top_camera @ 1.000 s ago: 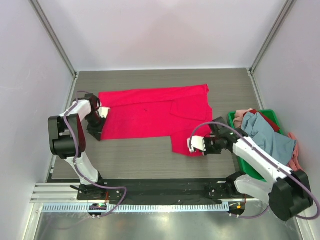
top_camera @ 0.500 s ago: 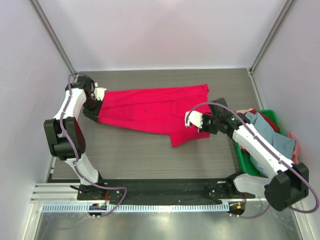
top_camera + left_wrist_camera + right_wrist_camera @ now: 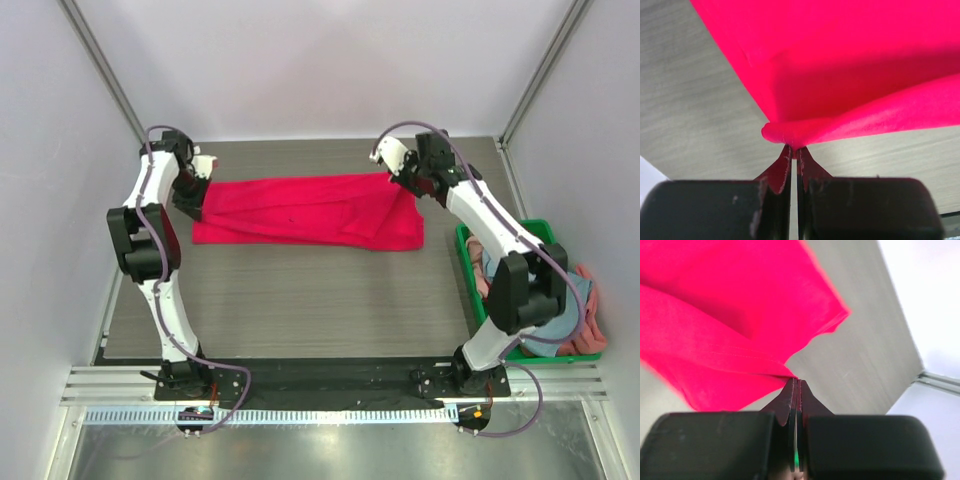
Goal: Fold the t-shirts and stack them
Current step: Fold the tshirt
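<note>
A bright crimson-red t-shirt [image 3: 300, 210] is being folded lengthwise into a long band across the far part of the table. My left gripper [image 3: 196, 178] is shut on its near-left corner, the cloth [image 3: 850, 75] bunched at the fingertips [image 3: 788, 161]. My right gripper [image 3: 398, 172] is shut on its near-right part, and the red cloth [image 3: 715, 330] hangs from its tips [image 3: 801, 390] above the table. More t-shirts, grey-blue [image 3: 578, 290] and salmon-pink [image 3: 592, 328], are heaped in a green crate [image 3: 466, 240] at the right.
The grey wood-grain table [image 3: 300, 300] is walled in by white panels at the back and both sides. The green crate sits against the right wall. A black rail with both arm bases runs along the near edge [image 3: 320, 380].
Both grippers are carrying the near edge of the red t-shirt away from me toward the far edge, folding it in half. The arms now reach toward the far corners.
</note>
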